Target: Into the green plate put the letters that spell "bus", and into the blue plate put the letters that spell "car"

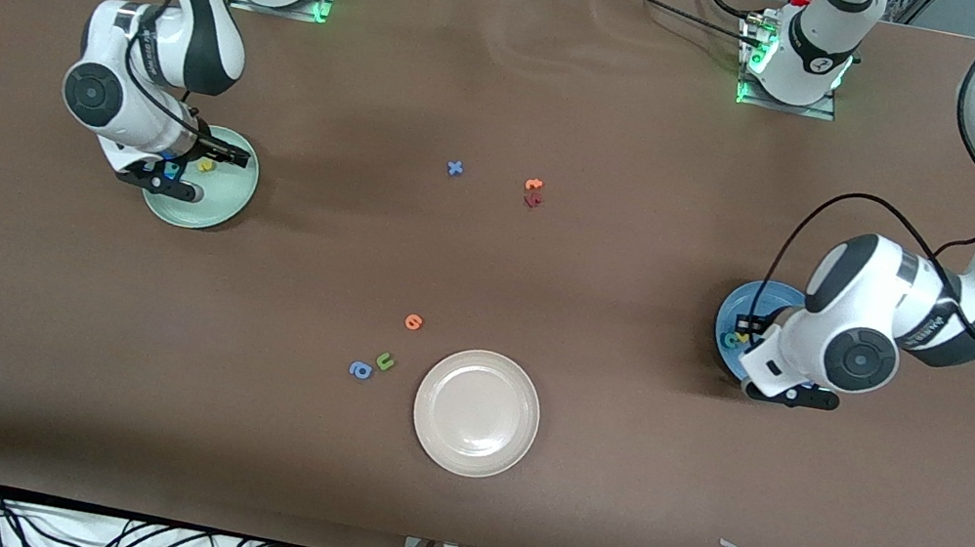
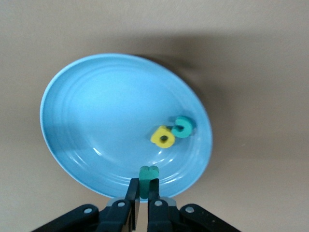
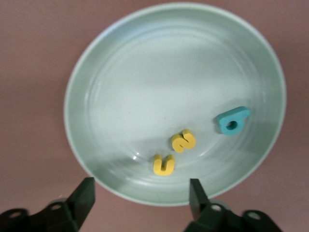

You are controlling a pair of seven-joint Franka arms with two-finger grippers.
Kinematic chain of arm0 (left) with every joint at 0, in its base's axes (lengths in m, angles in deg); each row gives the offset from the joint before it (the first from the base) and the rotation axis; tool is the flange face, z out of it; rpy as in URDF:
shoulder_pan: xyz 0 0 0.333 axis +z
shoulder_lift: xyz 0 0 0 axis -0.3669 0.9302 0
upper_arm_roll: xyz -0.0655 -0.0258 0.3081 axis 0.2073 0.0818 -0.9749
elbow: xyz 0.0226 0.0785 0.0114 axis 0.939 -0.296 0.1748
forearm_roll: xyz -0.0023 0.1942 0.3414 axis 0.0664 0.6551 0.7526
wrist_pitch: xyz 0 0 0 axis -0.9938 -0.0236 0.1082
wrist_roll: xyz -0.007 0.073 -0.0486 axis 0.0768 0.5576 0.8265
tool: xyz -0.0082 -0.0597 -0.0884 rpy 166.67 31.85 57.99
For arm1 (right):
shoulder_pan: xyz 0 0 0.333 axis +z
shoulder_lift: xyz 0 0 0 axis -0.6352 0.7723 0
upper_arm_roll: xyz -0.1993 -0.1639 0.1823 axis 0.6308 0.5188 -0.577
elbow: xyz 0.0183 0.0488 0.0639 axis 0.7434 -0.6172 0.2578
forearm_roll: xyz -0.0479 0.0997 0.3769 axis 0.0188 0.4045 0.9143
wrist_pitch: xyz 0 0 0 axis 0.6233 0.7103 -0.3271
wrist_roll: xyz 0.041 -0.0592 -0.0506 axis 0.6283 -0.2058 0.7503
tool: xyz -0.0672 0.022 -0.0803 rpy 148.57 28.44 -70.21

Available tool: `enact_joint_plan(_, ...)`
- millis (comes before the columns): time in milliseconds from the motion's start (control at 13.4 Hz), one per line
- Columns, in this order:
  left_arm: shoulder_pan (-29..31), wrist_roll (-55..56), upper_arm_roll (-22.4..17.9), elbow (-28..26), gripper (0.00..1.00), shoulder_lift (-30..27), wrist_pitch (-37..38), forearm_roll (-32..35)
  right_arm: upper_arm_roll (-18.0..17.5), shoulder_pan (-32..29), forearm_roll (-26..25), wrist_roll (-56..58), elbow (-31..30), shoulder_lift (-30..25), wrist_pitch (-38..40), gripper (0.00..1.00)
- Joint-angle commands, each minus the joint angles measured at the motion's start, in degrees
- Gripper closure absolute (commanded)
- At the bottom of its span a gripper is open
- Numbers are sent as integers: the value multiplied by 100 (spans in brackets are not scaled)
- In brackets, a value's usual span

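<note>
My right gripper (image 3: 141, 193) hangs over the green plate (image 3: 120, 63) at the right arm's end of the worktop (image 1: 629, 139), fingers spread wide with nothing between them. All three "bus" letters lie in that plate — the teal b (image 3: 232, 121), the yellow s (image 3: 183, 140) and the yellow u (image 3: 163, 165), the u and s just beside each other, the b a bit apart.

My left gripper (image 2: 144, 186) sits over the blue plate (image 2: 87, 111) at the left arm's end, pinched tight on the teal r (image 2: 148, 173), which is held just above the plate's rim. Down in the plate, the yellow a (image 2: 163, 136) and the teal c (image 2: 184, 126) are touching.

Leftovers out on the bare worktop: a cream plate (image 1: 476, 412), with a blue a (image 1: 359, 370) and a green u (image 1: 385, 360) beside it, an orange letter (image 1: 413, 322) a little farther from the camera — then a blue x (image 1: 455, 168) and an orange (image 1: 534, 184) and dark red (image 1: 532, 202) pair near the middle.
</note>
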Motion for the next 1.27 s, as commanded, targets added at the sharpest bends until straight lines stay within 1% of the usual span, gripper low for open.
enact_joint_plan(0,-15,-344,-19,-3,5,128,49,328,108,1,14,33,479,-463,919,1)
enact_joint_plan(74,-6,-363,-63,6,0,110,58,329,134,1,14,24,759,-551,1305,1)
enact_joint_plan(298,143,-363,-46,68,0,31,58,259,170,1,-20,15,1927,-613,2632,1)
enact_joint_plan(447,187,-346,-37,76,0,-74,110,215,179,1,-38,59,2683,-613,3284,1)
enact_joint_plan(670,433,-354,33,77,0,-267,137,-13,179,1,-38,68,3458,-613,3760,1)
enact_joint_plan(745,494,-372,7,77,0,-407,128,-179,179,1,-38,85,3669,-613,3874,1)
enact_joint_plan(819,530,-511,-98,59,0,-730,128,-607,179,1,-30,129,3889,-613,4006,1)
enact_joint_plan(894,426,-878,-447,15,0,-1055,128,-951,170,1,-47,182,4004,-622,4086,1)
enact_joint_plan(968,155,-1212,-911,-37,0,-1381,146,-1311,170,1,-160,191,4040,-622,4069,1)
enact_joint_plan(1043,-283,-1555,-1490,-46,0,-1645,250,-1550,170,1,-344,200,4102,-631,4060,1)
enact_joint_plan(1117,-748,-1750,-2044,-46,0,-1935,347,-1648,161,1,-494,209,4267,-639,4086,1)
enact_joint_plan(1191,-857,-1760,-2189,-46,0,-2216,374,-1692,161,1,-521,252,4400,-631,4095,0)
